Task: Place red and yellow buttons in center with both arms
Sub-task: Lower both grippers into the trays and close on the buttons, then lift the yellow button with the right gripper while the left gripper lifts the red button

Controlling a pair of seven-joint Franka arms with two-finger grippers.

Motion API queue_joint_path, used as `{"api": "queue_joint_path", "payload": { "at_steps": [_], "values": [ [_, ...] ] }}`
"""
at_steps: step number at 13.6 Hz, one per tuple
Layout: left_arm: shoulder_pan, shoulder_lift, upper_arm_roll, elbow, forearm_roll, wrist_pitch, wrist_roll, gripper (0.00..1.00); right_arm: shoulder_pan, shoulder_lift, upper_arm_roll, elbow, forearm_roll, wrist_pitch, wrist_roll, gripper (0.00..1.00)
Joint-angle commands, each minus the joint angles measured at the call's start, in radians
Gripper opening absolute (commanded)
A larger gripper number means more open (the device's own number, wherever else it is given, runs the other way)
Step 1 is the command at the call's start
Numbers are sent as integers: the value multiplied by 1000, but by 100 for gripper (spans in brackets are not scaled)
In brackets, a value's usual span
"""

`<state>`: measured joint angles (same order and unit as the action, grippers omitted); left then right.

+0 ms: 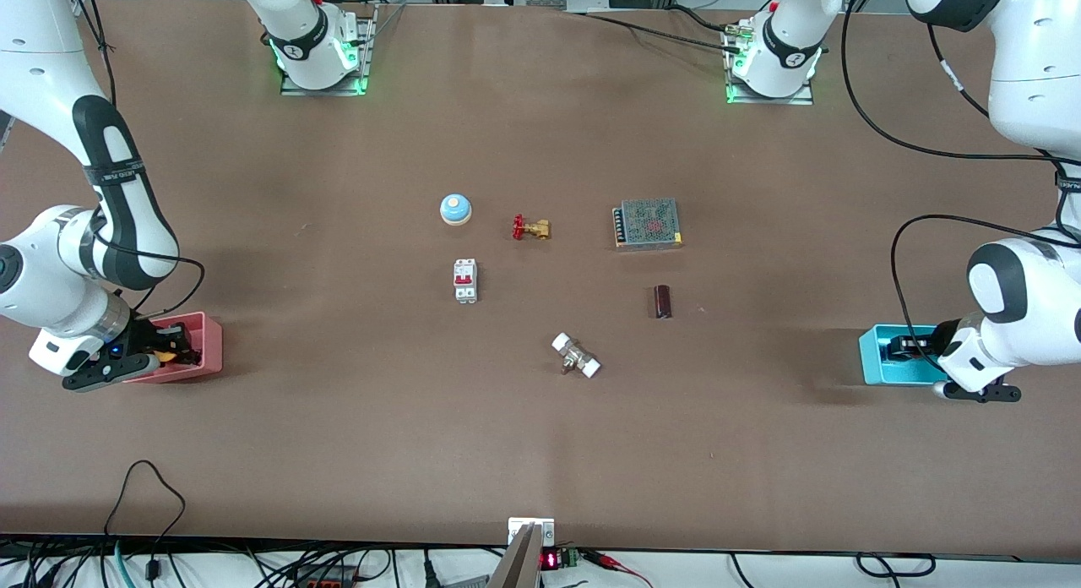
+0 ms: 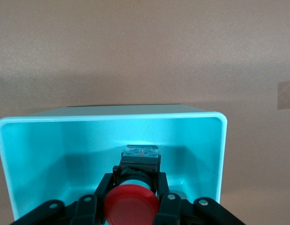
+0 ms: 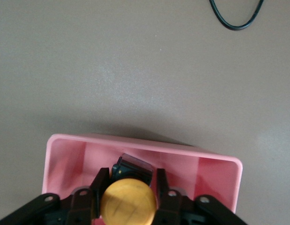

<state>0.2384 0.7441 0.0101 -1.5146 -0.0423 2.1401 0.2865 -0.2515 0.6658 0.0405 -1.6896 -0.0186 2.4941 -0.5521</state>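
1. Bright, even overhead light on the brown bench [image 1: 338, 453].
2. Soft shadows spread beside both arms.
3. Wrist views show close foreground slightly blurred.
4. No harsh glare.

Both arms [image 1: 101, 233] glossy white shells, black joint bands, black cables looping off wrists. Bases [image 1: 321, 56] at 12 o'clock glow green on metal plates. Each claw [image 2: 133, 204] black, silver screws; small blue light, possibly LED, near right wrist.

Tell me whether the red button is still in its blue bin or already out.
Still in. The left wrist view shows the red button inside the blue bin, with the left claw shut on it.
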Motion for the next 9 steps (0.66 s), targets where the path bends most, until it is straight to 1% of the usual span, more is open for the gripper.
{"api": "queue_joint_path", "payload": {
  "at_steps": [1, 3, 4, 6, 8, 9],
  "values": [
    [4, -64, -2, -21, 13, 4, 23, 33, -12, 1, 9, -1, 9, 14, -31, 35],
    [-7, -148, -2, -35, 15, -15, 17, 33, -11, -9, 9, 2, 17, 8, -29, 35],
    [-14, -219, -2, -70, 13, -52, 14, 33, -9, -34, 10, 2, 17, -12, -28, 35],
    [-40, -331, -2, -152, 13, -109, 7, 32, -2, -116, 12, 4, 20, -160, -6, 35],
    [-85, -397, -4, -220, 13, -166, -16, 31, 12, -207, 18, 19, 17, -327, 65, 35],
    [-118, -417, -4, -261, 13, -178, -42, 31, 30, -233, 24, 36, 17, -400, 123, 35]
  ]
}}
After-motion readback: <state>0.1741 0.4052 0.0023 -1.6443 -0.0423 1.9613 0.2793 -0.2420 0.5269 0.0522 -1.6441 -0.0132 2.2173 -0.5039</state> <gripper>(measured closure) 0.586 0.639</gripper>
